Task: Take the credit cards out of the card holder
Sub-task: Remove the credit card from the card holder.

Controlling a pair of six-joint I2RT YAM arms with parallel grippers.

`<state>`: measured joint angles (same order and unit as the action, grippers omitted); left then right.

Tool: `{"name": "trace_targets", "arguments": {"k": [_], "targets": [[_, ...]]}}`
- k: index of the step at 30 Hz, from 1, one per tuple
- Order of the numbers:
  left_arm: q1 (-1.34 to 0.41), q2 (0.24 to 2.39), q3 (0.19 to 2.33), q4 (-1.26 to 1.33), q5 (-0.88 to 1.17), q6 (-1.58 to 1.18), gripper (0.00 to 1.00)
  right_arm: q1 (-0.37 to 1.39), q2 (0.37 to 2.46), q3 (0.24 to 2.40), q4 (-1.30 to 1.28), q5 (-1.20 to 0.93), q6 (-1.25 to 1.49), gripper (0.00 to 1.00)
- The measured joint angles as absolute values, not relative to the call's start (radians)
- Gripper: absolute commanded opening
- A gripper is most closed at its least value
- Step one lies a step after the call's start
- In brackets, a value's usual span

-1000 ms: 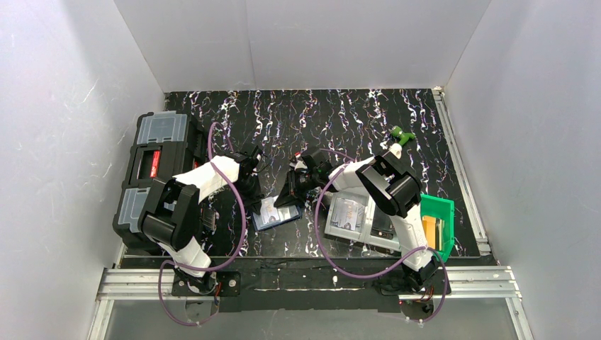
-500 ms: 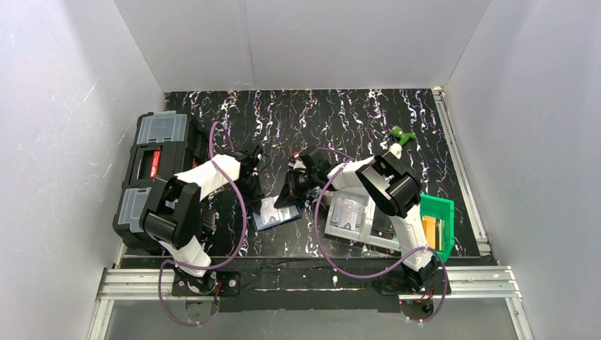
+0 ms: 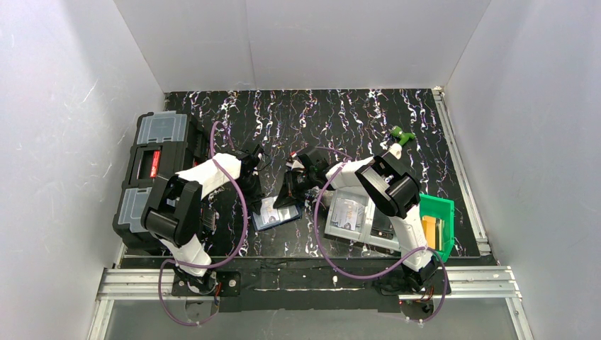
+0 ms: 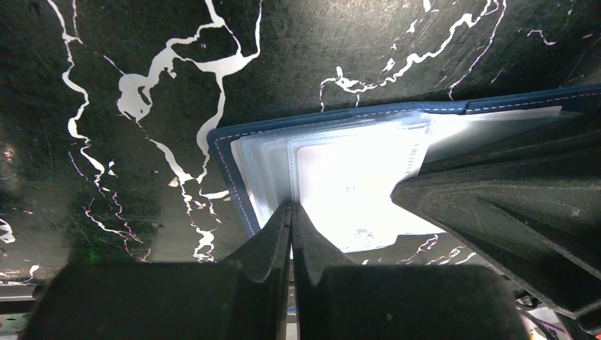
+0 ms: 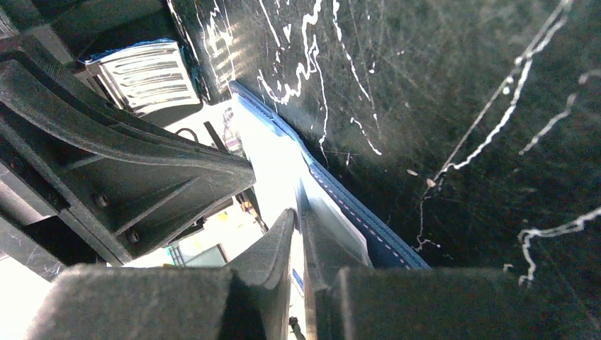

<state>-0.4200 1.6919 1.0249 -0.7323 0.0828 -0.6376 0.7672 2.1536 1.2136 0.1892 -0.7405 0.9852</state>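
The navy card holder (image 3: 278,214) lies open on the black marbled table between both arms. In the left wrist view its stitched navy edge (image 4: 225,159) frames pale clear sleeves, and a whitish credit card (image 4: 354,177) sits inside one of them. My left gripper (image 4: 291,207) is shut with nothing between its fingers. Its tips rest on the sleeves near the holder's left edge. My right gripper (image 5: 298,212) is closed down on a thin pale sleeve edge of the card holder (image 5: 351,212), which stands tilted up beside its fingers. Whether a card is inside that pinch is hidden.
A black toolbox (image 3: 152,177) with clear lids stands at the left wall. A grey flat case (image 3: 352,216) and a green bin (image 3: 441,216) sit beside the right arm. A small green object (image 3: 402,133) lies further back. White walls enclose the table.
The left arm's elbow has edged slightly to the right. The card holder and both grippers stay where they were.
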Motion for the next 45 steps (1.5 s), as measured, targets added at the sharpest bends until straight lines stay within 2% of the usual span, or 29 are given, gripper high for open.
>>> {"name": "trace_targets", "arguments": {"k": [6, 27, 34, 45], "targets": [[-0.42, 1.694, 1.026, -0.734, 0.083, -0.638, 0.0, 0.767, 2.154, 1.21, 0.197, -0.741, 0.992, 0.16], [-0.417, 1.694, 1.026, -0.734, 0.086, -0.638, 0.0, 0.759, 2.154, 1.124, 0.452, -0.792, 1.185, 0.17], [-0.416, 1.695, 1.026, -0.735, 0.087, -0.638, 0.0, 0.759, 2.156, 1.115, 0.479, -0.792, 1.219, 0.08], [-0.414, 1.699, 1.026, -0.735, 0.089, -0.639, 0.0, 0.744, 2.154, 1.092, 0.493, -0.786, 1.226, 0.08]]}}
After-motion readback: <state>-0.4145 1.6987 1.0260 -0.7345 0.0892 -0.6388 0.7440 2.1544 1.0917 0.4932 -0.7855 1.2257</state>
